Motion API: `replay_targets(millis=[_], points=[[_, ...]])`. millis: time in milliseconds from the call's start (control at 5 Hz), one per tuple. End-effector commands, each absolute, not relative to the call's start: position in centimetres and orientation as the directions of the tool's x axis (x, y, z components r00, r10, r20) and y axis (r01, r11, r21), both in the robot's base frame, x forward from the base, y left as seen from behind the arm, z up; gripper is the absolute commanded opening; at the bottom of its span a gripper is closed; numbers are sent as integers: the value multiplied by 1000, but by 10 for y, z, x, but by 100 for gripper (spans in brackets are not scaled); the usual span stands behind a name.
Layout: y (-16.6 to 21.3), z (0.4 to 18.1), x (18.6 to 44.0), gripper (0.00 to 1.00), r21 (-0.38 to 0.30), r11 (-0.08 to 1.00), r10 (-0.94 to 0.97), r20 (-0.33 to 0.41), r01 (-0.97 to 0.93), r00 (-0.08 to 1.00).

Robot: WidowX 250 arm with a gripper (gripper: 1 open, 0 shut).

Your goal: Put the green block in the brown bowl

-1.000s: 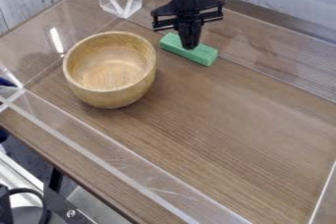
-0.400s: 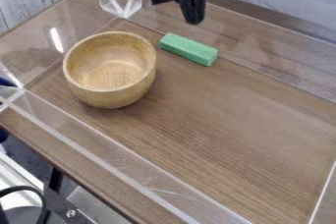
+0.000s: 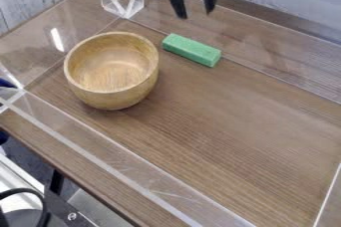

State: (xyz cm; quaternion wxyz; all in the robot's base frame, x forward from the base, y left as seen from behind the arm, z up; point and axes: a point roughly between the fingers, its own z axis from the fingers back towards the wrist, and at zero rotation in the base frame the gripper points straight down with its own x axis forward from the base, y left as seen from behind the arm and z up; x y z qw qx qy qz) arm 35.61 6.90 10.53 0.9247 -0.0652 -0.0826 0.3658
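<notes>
Gripper: black two-fingered gripper [image 3: 190, 5] hangs at the far edge, fingers spread apart, holding nothing; its upper part is cut off by the frame.
Block: flat bright green rectangular block [image 3: 192, 49] lies on the wooden table [image 3: 226, 121], below the gripper.
Bowl: round light-brown wooden bowl [image 3: 112, 69] sits left of the block, apart from it.

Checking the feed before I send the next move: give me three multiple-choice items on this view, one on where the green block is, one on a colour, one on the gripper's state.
1. Where is the green block?
A. inside the brown bowl
B. on the table beside the bowl
C. held in the gripper

2. What colour is the bowl?
A. light brown
B. white
C. blue

3. How is the gripper?
A. shut on the block
B. shut and empty
C. open, above the block

Answers: 1 B, the block lies flat on the wooden table, apart from the bowl. 2 A, it shows light-brown wood grain. 3 C, its two fingers stand apart with nothing between them.
</notes>
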Motion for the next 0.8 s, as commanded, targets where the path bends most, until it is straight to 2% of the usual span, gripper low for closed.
replay_targets(millis=[0,400,600], points=[[67,109,367,100,-194,710,704,165,-678,690],[66,80,375,100,-150,558,827,188,-816,530],[65,66,375,100,-121,540,835,204,-833,511]])
